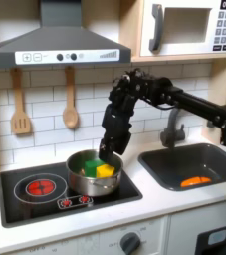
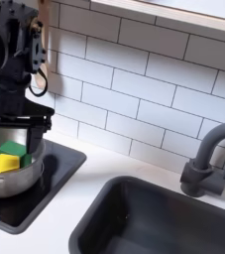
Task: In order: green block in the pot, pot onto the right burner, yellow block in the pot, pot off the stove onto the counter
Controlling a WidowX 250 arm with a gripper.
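The claw (image 1: 107, 153) hangs just above the pot (image 1: 82, 181) in the first exterior view, its fingers spread apart and holding nothing. Inside the pot lie the green block (image 1: 92, 165) and the yellow block (image 1: 106, 171), side by side. The pot sits on the stove (image 1: 25, 199), over the burner at the first exterior view's right. That view also shows an orange piece (image 1: 195, 181) in the sink (image 1: 164, 164). The second exterior view shows the faucet (image 2: 205, 159) close up.

Both exterior views are evenly, softly lit and low in resolution, with fine detail blurred. Pale glare sheens the stove (image 1: 45, 204), and the pot (image 2: 10, 179) glints.
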